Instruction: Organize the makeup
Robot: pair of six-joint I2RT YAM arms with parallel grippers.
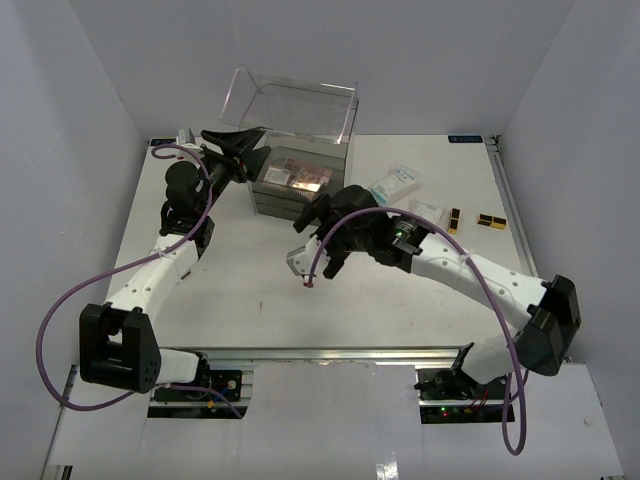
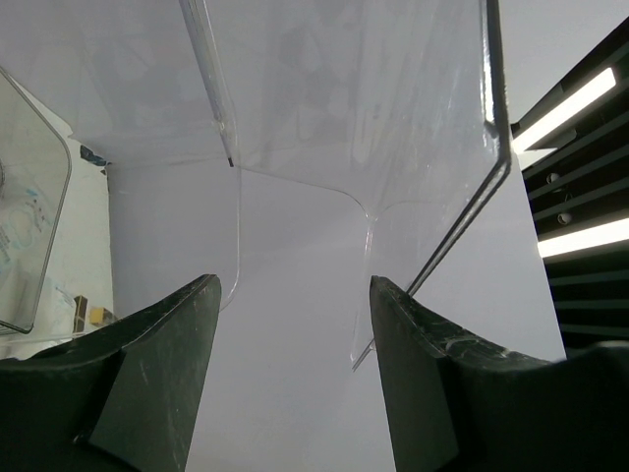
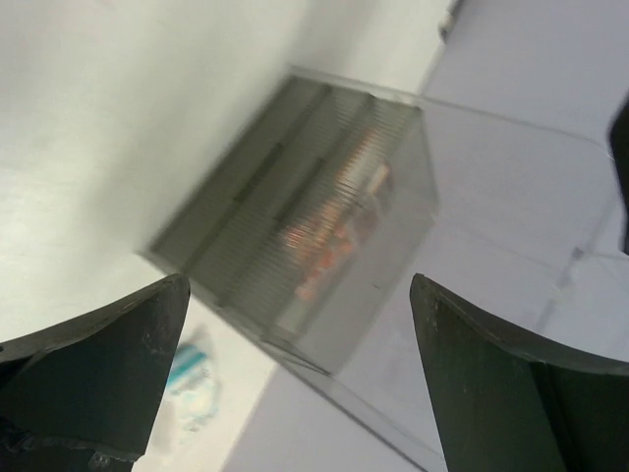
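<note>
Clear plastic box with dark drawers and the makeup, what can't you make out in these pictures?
Right wrist view: blur smears the clear plastic box with dark drawers; its pink-orange contents cannot be counted.
Top view: the small brown and orange palettes are too small for detail.
Left wrist view: whether the left gripper touches the clear lid is unclear.

Glossy clear plastic box (image 1: 285,200), matt white table (image 1: 250,285), shiny clear plastic packets (image 1: 395,183)

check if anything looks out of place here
Two clear packets and two small palettes lie loose on the table right of the clear box, whose lid stands open. Nothing looks spilled or damaged.
</note>
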